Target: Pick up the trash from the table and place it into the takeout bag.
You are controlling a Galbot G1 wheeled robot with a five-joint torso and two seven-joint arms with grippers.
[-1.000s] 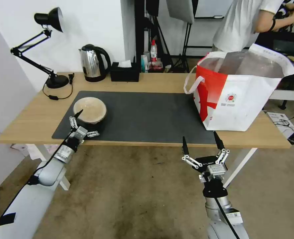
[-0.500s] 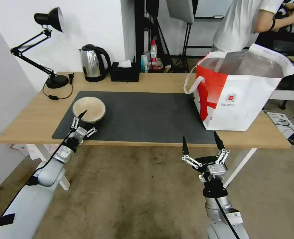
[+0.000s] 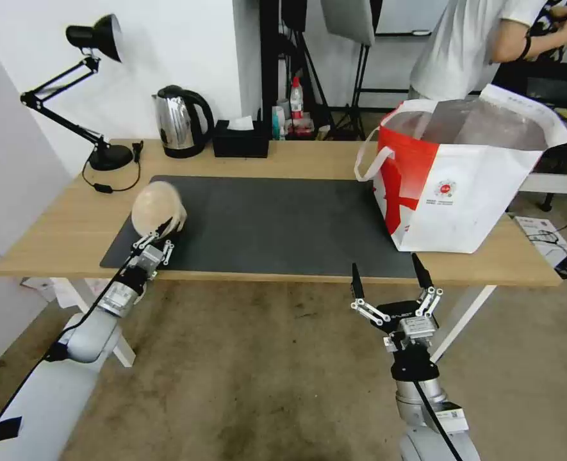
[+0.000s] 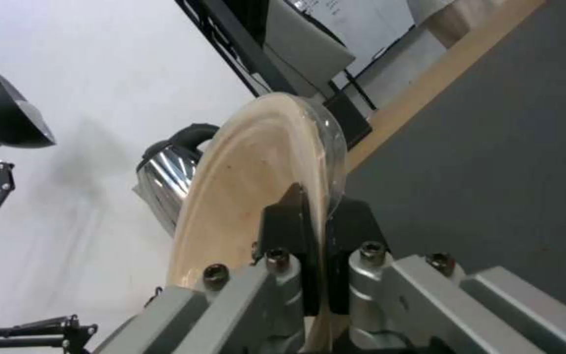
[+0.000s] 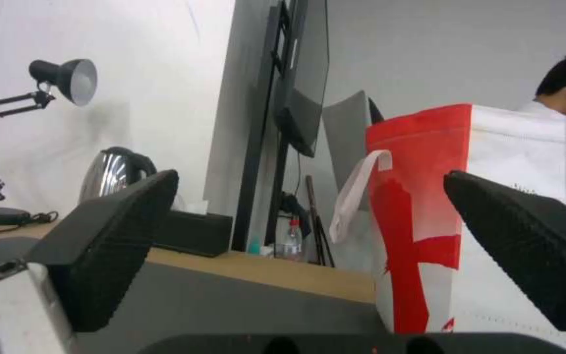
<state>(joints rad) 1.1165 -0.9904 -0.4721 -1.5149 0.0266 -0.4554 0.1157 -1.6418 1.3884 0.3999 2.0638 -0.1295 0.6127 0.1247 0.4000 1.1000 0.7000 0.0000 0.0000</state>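
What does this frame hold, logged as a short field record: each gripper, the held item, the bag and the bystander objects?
left gripper: shut on the rim of the beige pulp bowl, near the left end of the dark grey mat
bowl pose: tipped on edge, raised off the mat
right gripper: open, holding nothing, in front of the table edge, short of the takeout bag
bag: upright at the table's right end, mouth open
bystanders: steel kettle, black tissue box and desk lamp along the far edge
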